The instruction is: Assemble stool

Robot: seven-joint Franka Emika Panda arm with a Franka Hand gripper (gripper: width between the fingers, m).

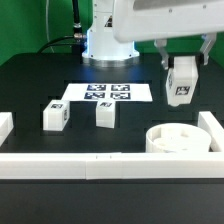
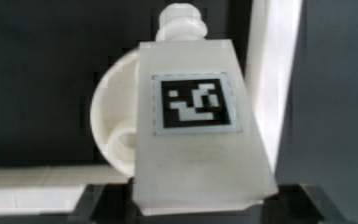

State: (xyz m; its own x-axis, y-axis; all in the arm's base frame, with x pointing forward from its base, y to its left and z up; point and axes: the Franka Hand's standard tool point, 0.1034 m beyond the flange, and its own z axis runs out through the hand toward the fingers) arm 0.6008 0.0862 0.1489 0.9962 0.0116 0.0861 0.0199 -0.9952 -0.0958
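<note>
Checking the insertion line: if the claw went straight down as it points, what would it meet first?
Probably the round seat, met by the leg the claw holds; depth is unclear.

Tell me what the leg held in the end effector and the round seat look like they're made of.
Leg: looks like matte white plastic, opaque with smooth faces; its black-and-white tag seems a flat printed sticker. Round seat: apparently the same white plastic, even colour, no grain or shine.
</note>
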